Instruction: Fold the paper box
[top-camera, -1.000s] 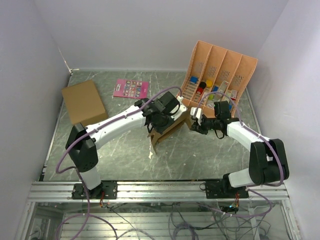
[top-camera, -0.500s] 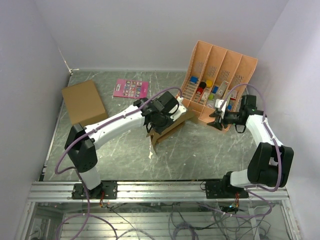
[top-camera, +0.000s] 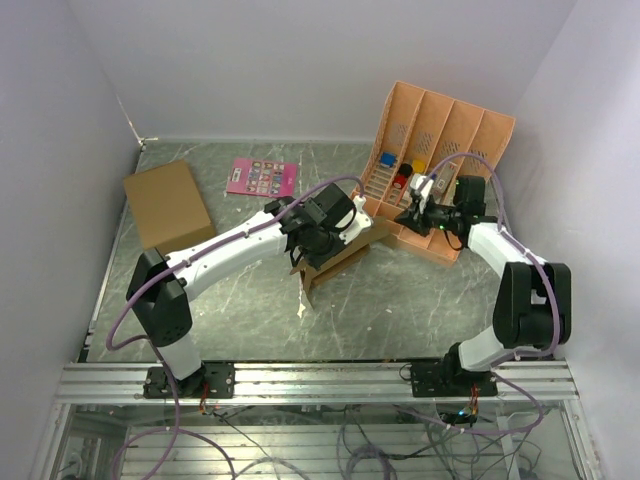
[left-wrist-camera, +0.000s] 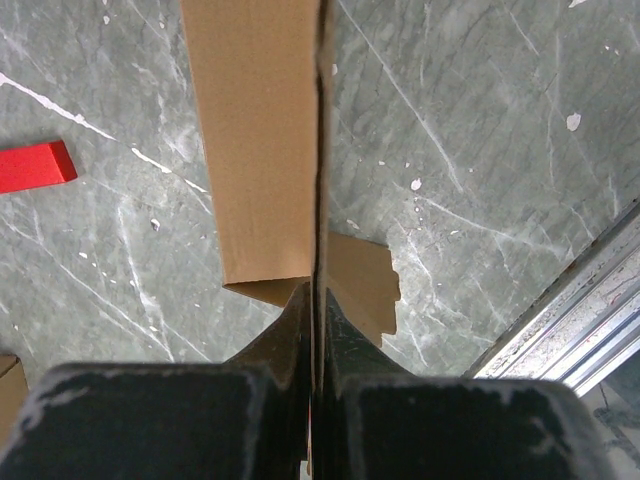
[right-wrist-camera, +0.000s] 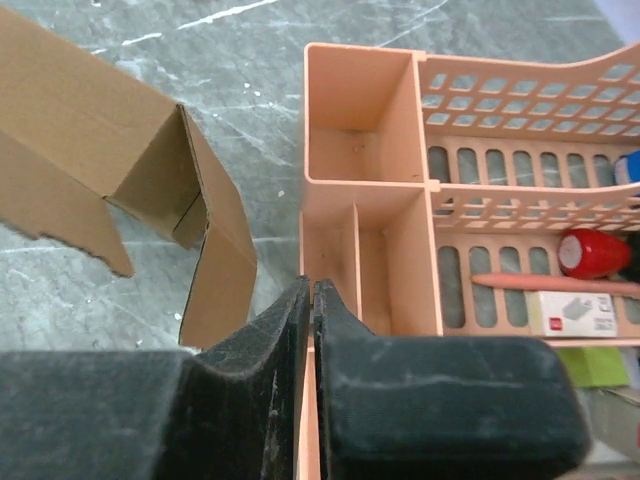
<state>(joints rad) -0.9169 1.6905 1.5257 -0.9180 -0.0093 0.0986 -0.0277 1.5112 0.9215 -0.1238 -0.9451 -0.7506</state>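
The paper box (top-camera: 345, 255) is a partly folded brown cardboard piece held tilted above the table's middle. My left gripper (top-camera: 318, 240) is shut on one of its thin panels; in the left wrist view the panel edge (left-wrist-camera: 318, 150) runs straight up from the closed fingertips (left-wrist-camera: 313, 290). The box's open end and flaps (right-wrist-camera: 150, 170) show at the left of the right wrist view. My right gripper (right-wrist-camera: 311, 285) is shut and apart from the box, right at the orange organizer's left wall (right-wrist-camera: 305, 130). Whether it pinches that wall I cannot tell.
The orange slotted organizer (top-camera: 440, 140) with small coloured items stands at the back right. A larger plain cardboard box (top-camera: 167, 203) lies at the back left, a pink card (top-camera: 262, 177) beside it. A red block (left-wrist-camera: 35, 165) lies on the table. The metal rail (top-camera: 320, 380) runs along the front.
My right gripper left the paper box's right end, swung out to the right with its jaws open, then came back to the organizer's front corner and shut. The left gripper kept holding the box.
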